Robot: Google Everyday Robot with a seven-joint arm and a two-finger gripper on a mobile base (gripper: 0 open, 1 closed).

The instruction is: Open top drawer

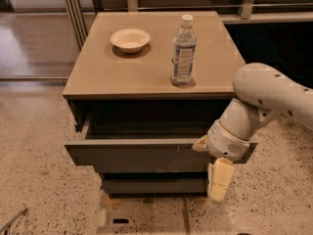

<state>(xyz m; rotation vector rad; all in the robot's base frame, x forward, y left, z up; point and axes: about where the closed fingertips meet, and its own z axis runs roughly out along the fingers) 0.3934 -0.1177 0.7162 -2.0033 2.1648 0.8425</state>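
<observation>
The top drawer (142,155) is a dark grey-brown handleless front, pulled out well past the cabinet body and past the smaller drawer front below it (151,185). Its dark inside shows under the tabletop. My gripper (208,148) is at the drawer front's right end, at its top edge. One pale finger (219,179) hangs down in front of the drawer; the other pokes out to the left of the wrist.
A tan tabletop (102,72) carries a white bowl (130,39) and a clear water bottle (183,50) near the front edge. Speckled floor surrounds the cabinet. Metal railing and a dark opening lie behind and to the right.
</observation>
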